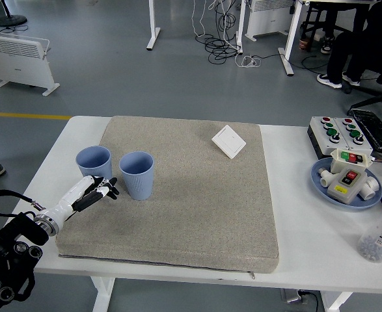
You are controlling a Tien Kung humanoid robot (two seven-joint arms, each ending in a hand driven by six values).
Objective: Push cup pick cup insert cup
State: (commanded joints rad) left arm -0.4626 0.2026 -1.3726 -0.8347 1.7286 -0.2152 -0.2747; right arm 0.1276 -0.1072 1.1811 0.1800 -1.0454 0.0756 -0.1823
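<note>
Two light blue cups stand upright on the grey mat (197,195): the left cup (94,166) near the mat's left edge and the right cup (136,174) close beside it, a narrow gap between them. My left hand (101,190) reaches in from the lower left, fingers loosely curled and holding nothing, just in front of the left cup's base and touching or nearly touching it. My right arm is out of view.
A white switch plate (229,141) lies at the mat's far right. On the table's right stand a button box (339,133), a blue plate (321,179) with switch parts, and a clear bottle (379,235). A seated person's legs (350,45) show at top right.
</note>
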